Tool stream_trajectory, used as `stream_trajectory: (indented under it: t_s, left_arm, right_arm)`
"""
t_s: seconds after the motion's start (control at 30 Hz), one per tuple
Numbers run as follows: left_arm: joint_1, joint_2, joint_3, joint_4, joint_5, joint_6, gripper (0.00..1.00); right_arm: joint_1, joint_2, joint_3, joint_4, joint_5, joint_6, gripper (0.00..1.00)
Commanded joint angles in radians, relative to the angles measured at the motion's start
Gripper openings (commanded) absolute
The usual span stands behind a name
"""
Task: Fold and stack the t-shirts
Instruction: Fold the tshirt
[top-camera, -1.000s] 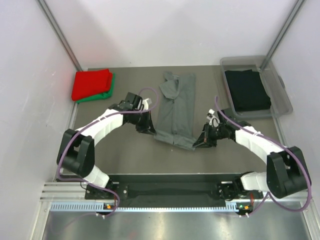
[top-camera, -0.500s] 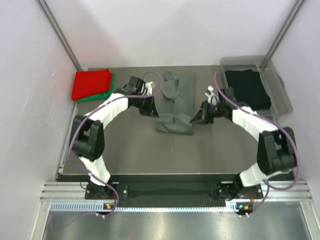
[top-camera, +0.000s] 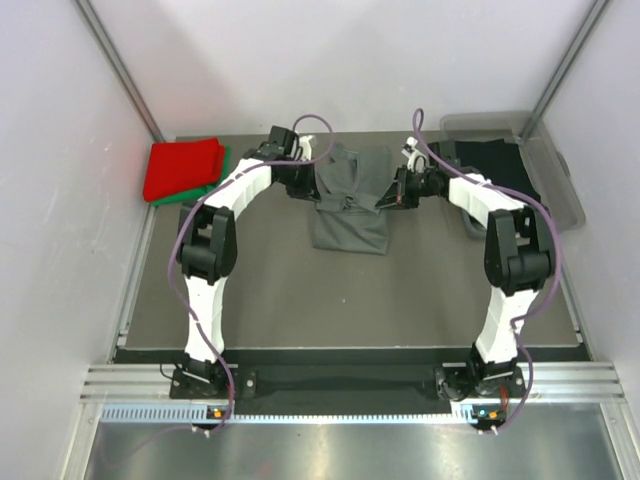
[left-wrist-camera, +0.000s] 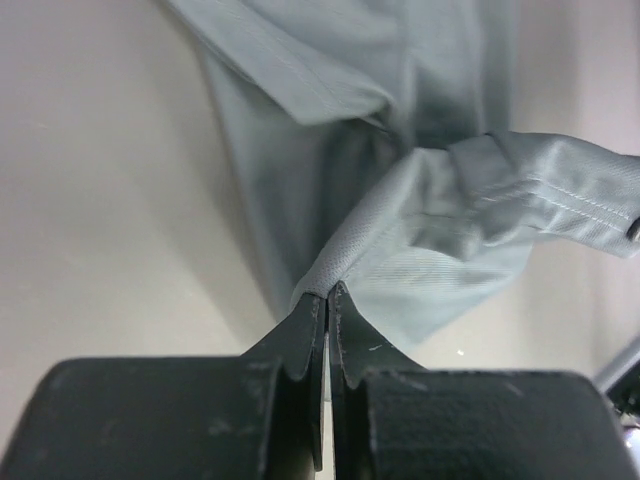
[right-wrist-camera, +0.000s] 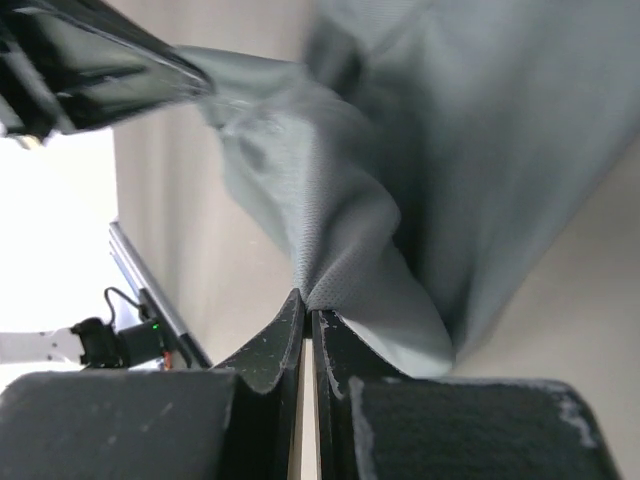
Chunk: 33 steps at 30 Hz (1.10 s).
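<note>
- Two grippers, the left gripper (top-camera: 308, 188) and the right gripper (top-camera: 386, 198), are each clenched on a pinch of the dark grey t-shirt (top-camera: 350, 225). Both wrist views show the jaws closed with cloth caught at their tips.
- The dark grey t-shirt lies at the far middle of the table (top-camera: 300, 300). Its near part is doubled over towards the collar, and the held edge spans between the two grippers.
- One red t-shirt (top-camera: 183, 168) rests folded on a green t-shirt (top-camera: 212, 190) in the far left corner. A black t-shirt (top-camera: 505, 172) lies in the clear plastic tub (top-camera: 562, 195) at the far right.
- Step in hand, as judged: the halving fold, hem carried to the shoulders.
- Good practice: advance both pinches at equal pace and height so the hem lands square.
- Hold the edge lightly taut between the grippers without dragging the lower layer along the table.
- Lower the edge onto the cloth before letting go, and let go on both sides together.
- Risk: the left wrist view shows cloth bunched beside the pinch, so a crease may be trapped if the edge is not spread first.
</note>
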Motion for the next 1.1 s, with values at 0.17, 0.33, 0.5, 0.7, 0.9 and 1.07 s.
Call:
stream_trajectory:
  t_s: [0.17,0.33,0.5,0.7,0.9,1.07]
  left_arm:
    - [0.018,0.089,0.121,0.008,0.037,0.051,0.0]
    - [0.013,0.15,0.196,0.008,0.052,0.074,0.0]
    - [0.015,0.186,0.238,0.011,0.04,0.079,0.0]
    - [0.015,0.135,0.279,-0.037,-0.078,0.099,0.02]
    - [0.033,-0.038,0.194,-0.005,-0.168,0.082,0.38]
    - [0.047,-0.136,-0.001,0.023,-0.06,0.03,0.44]
  right_arm:
    - [-0.059,0.067,0.035,0.082,0.018,-0.047,0.0]
    - [-0.06,0.109,0.067,0.105,0.03,-0.053,0.0]
    - [-0.059,0.14,0.099,0.131,0.038,-0.051,0.0]
    - [-0.072,0.123,0.105,0.141,0.033,-0.091,0.28]
    - [-0.086,-0.095,-0.025,0.095,0.012,-0.145,0.41]
    - [-0.089,-0.192,-0.209,0.038,-0.037,-0.143,0.41]
